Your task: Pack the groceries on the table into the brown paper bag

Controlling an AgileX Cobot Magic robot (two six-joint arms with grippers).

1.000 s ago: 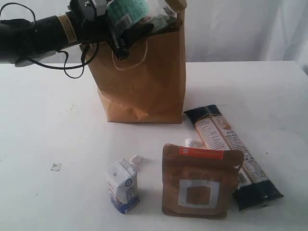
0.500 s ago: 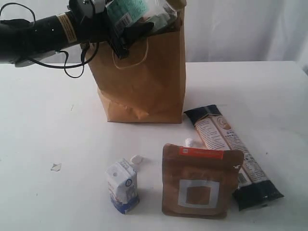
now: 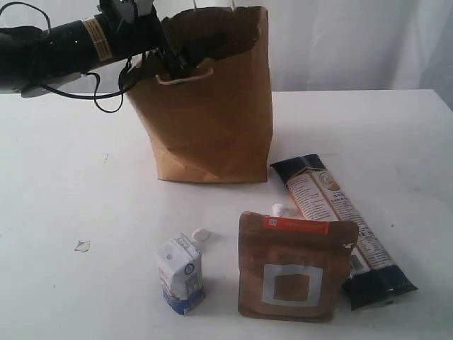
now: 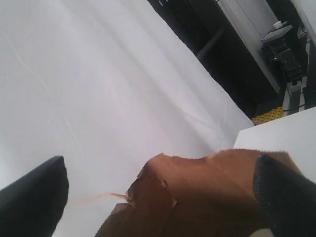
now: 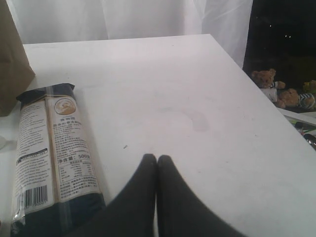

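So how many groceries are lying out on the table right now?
3: a small carton at the front, a brown pouch to its right, and a long packet partly behind the pouch. Anything inside the paper bag is hidden.

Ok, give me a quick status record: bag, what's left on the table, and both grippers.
bag: brown paper bag upright on the table, mouth open
unpacked: small white-blue carton, brown pouch, long dark packet
carton: standing upright
packet: lying flat beside the pouch
left gripper: open, empty, at the bag's mouth
right gripper: shut, empty, near the packet
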